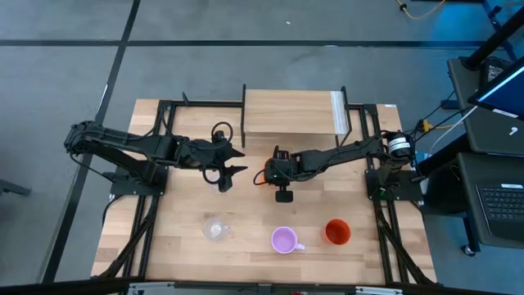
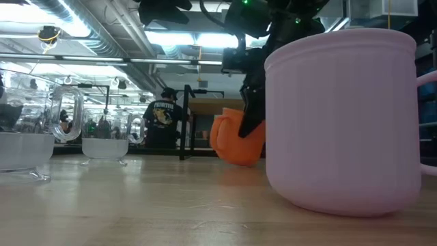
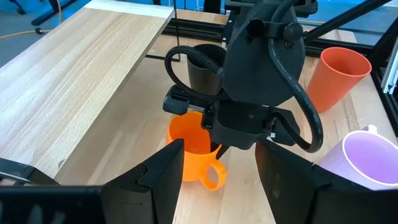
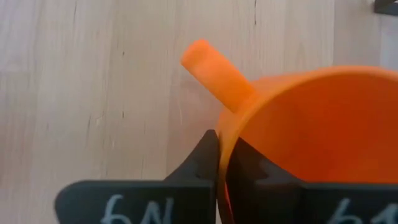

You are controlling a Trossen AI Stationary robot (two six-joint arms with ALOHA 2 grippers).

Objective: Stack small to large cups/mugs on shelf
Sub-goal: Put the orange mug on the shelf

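Now the right pincer (image 4: 219,163) pinches the orange mug's (image 4: 311,134) rim, while the left pincer (image 3: 214,171) hovers nearby, released.

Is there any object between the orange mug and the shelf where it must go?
The black cup stands beside the orange mug, which the right gripper pinches at its rim. The shelf top is bare.

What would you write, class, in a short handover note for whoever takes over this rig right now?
Right gripper: shut on the orange mug's rim, mid-table in front of the shelf.
Left gripper: open, holding nothing, hovering just left of it.
Black cup: beside the orange mug.
Clear tumbler, lilac mug and red-orange cup: along the table's front edge.
Done: nothing is on the shelf.
Left: all stacking, small to large.
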